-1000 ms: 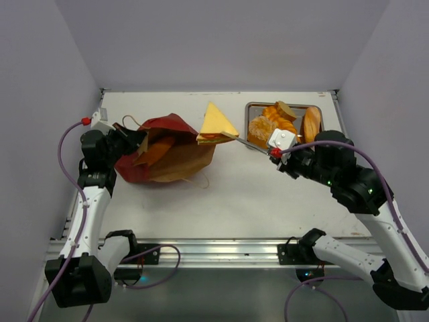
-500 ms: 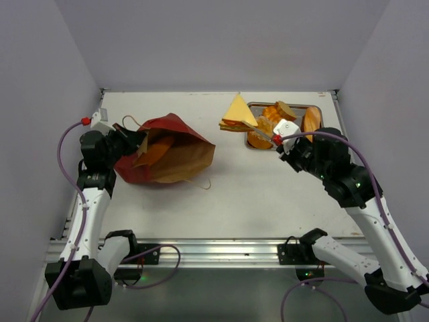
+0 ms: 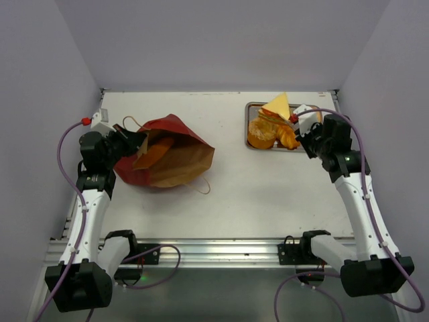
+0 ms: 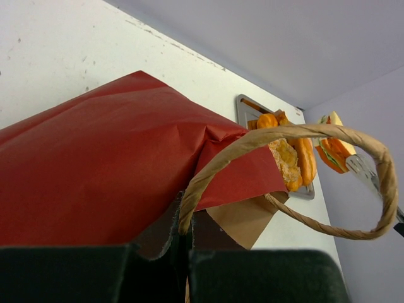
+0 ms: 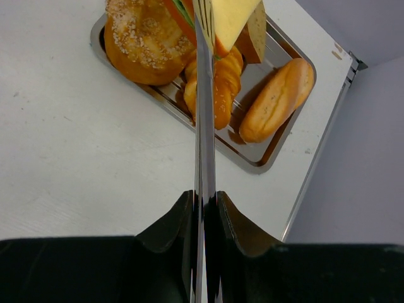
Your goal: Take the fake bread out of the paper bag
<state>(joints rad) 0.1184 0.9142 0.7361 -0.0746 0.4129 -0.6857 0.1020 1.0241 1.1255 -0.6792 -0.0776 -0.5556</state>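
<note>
The dark red paper bag (image 3: 167, 151) lies on its side at the left, mouth toward the right, with an orange fake bread (image 3: 155, 150) showing inside. My left gripper (image 3: 137, 142) is shut on the bag's rim at the foot of a looped handle (image 4: 353, 136); the red bag wall (image 4: 95, 170) fills the left wrist view. My right gripper (image 3: 300, 126) is shut on silver tongs (image 5: 204, 126). The tongs' tip holds a wedge sandwich (image 3: 276, 109) above the tray; the same sandwich (image 5: 227, 19) sits at the top of the right wrist view.
A flat silver metal tray (image 5: 278, 161) stands at the back right and holds a seeded bagel (image 5: 142, 44), a croissant (image 5: 214, 88) and a long roll (image 5: 278, 98). The table's right edge runs close beside the tray. Grey walls enclose the back and both sides.
My right arm has carried the tongs and sandwich from beside the bag's mouth rightward to above the tray. The left arm and bag have stayed still.
</note>
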